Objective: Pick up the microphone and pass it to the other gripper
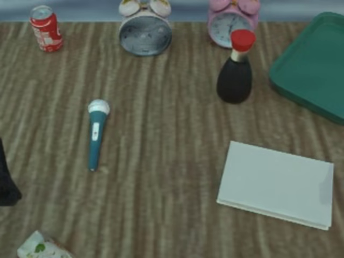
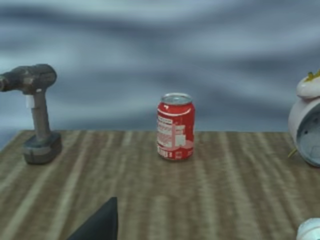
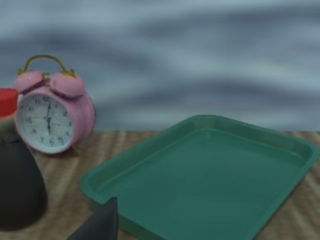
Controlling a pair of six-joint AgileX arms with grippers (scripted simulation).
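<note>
The microphone (image 1: 97,134) lies flat on the wooden table at the left-centre, white-grey head toward the back, teal handle toward the front. Its head (image 2: 311,231) just shows at the edge of the left wrist view. My left arm (image 1: 6,185) is a black shape at the table's left edge, well left of the microphone and not touching it. My left gripper (image 2: 160,236) is open and empty, with one black finger (image 2: 102,224) showing. My right gripper (image 3: 160,236) is out of the top view; it hovers open and empty before the green tray, one finger (image 3: 102,222) in sight.
A red can (image 1: 46,28), a grey clock (image 1: 145,29) and a pink clock (image 1: 231,21) line the back. A black red-capped bottle (image 1: 235,70), green tray (image 1: 317,67) and white notepad (image 1: 277,184) fill the right. A drill (image 2: 36,112) stands far left.
</note>
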